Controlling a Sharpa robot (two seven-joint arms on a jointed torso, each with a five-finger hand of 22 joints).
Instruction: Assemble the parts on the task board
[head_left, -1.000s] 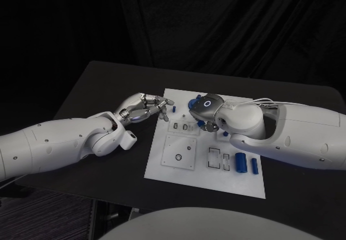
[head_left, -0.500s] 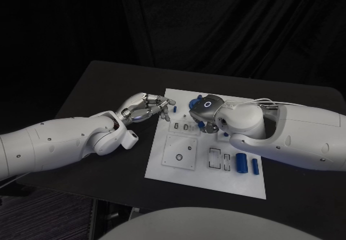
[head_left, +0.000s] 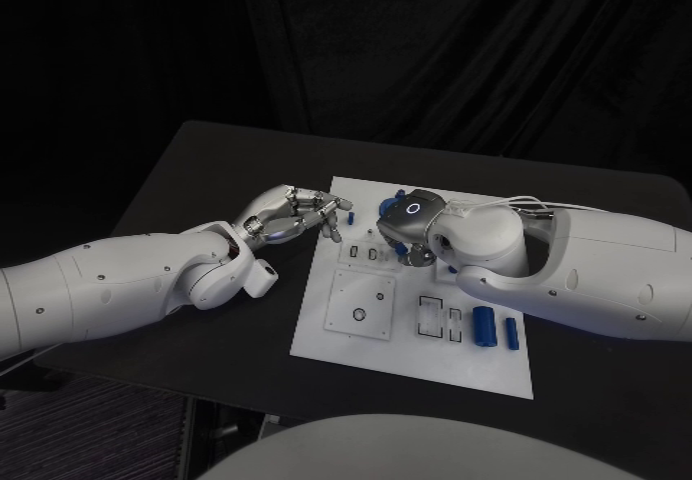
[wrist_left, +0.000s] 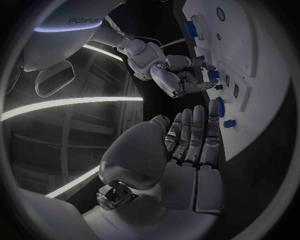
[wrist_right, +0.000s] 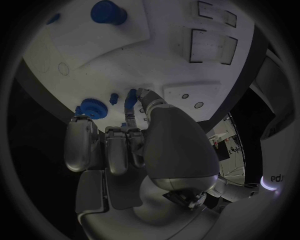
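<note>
Head view: your board (head_left: 411, 352) lies mid-tabletop (head_left: 188, 180). Left robot hand (head_left: 296, 215) sits at its far left edge, right robot hand (head_left: 408, 232) over its far part.

Left wrist view: fingers (wrist_left: 194, 132) straight, holding nothing.

Right wrist view: fingers curled beside a blue part (wrist_right: 130, 99); grip, you cannot tell.

A robot test lab: a black table (head_left: 188, 180) before black curtains (head_left: 476, 70), bearing a white task board (head_left: 418, 355).

Left hand (head_left: 296, 214) empty, fingers loosely extended; right hand (head_left: 408, 228) palm down, fingers curled
</note>
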